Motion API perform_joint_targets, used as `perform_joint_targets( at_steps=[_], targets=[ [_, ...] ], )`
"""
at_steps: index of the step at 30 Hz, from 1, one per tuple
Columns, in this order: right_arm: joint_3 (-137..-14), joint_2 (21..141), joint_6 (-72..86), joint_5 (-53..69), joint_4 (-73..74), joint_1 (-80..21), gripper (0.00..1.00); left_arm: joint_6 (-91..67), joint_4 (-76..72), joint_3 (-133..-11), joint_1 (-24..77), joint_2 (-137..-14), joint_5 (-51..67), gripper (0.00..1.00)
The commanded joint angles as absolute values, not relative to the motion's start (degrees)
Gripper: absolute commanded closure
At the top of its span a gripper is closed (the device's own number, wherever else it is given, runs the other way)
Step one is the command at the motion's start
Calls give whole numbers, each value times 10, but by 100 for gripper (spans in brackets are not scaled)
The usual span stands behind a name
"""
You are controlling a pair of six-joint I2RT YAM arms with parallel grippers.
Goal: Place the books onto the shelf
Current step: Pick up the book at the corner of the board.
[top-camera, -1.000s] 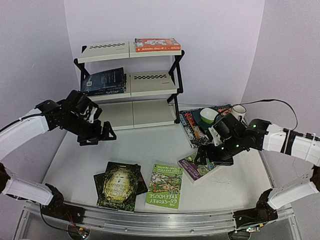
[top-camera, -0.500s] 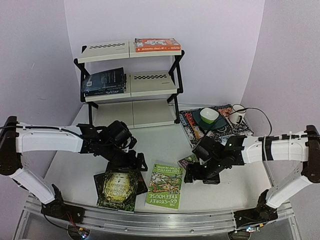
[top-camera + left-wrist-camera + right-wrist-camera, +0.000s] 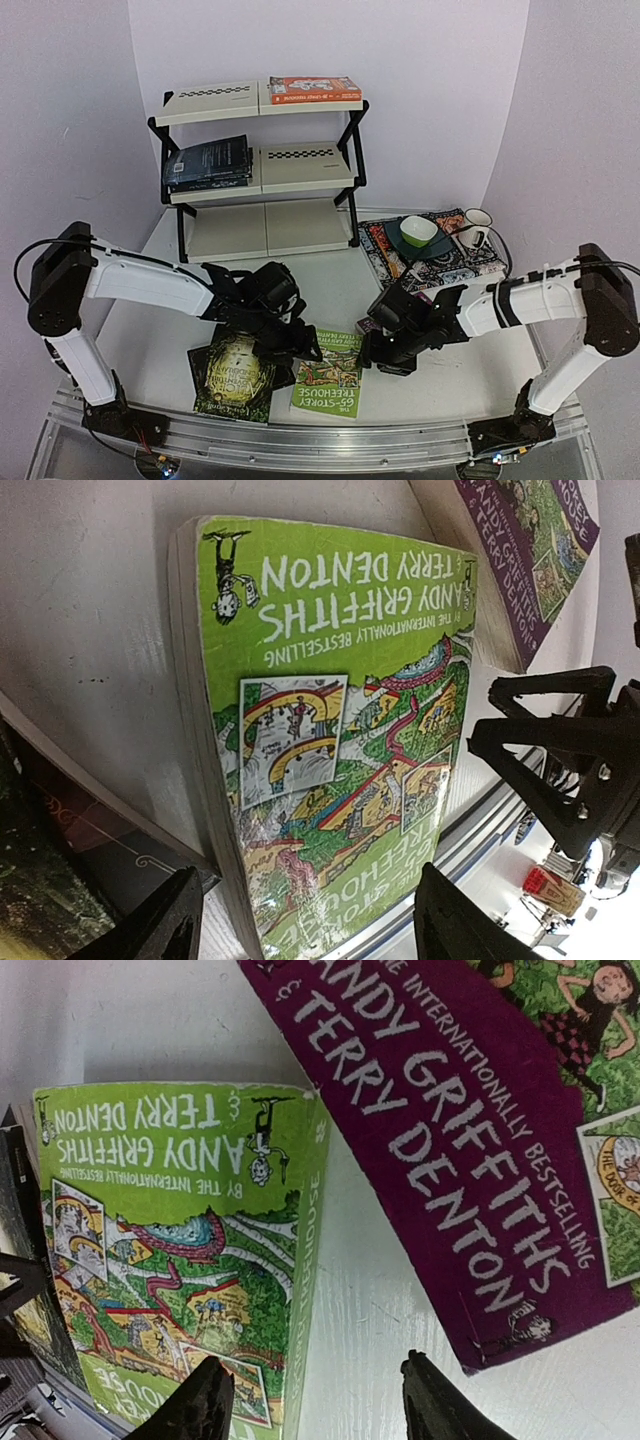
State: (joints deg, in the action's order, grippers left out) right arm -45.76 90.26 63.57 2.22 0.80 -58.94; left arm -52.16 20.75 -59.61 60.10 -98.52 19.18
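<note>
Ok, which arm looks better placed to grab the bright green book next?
Probably left: the left tool straddles the green book with open fingers. The right tool sits over only its spine edge and bare table beside the purple book.

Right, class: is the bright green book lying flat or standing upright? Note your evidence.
Lying flat: the bright green book rests cover-up on the table, its front facing the overhead camera.

A robot lab bench: plain lilac backdrop (image 3: pixel 430 100), white table (image 3: pixel 330 280), aluminium rail (image 3: pixel 300 436).
</note>
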Motion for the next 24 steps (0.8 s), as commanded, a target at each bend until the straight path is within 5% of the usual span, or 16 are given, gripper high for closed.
perform_joint_targets(
  at_steps=[1,10,15,17,24],
  targets=[
    [-436,932,663,29,-42,-593,45,-541,175,-627,610,-1009,233,27],
    [-428,986,677,60,-132,-594,56,-553,151,-628,617,-1047,256,42],
    [-416,963,671,49,-142,-593,55,-549,133,-639,617,-1044,242,85],
    [-403,937,658,36,-140,-594,51,-547,132,-646,617,-1037,228,100],
    [-359,826,623,-11,-90,-593,17,-544,129,-635,607,-985,204,100]
  ],
)
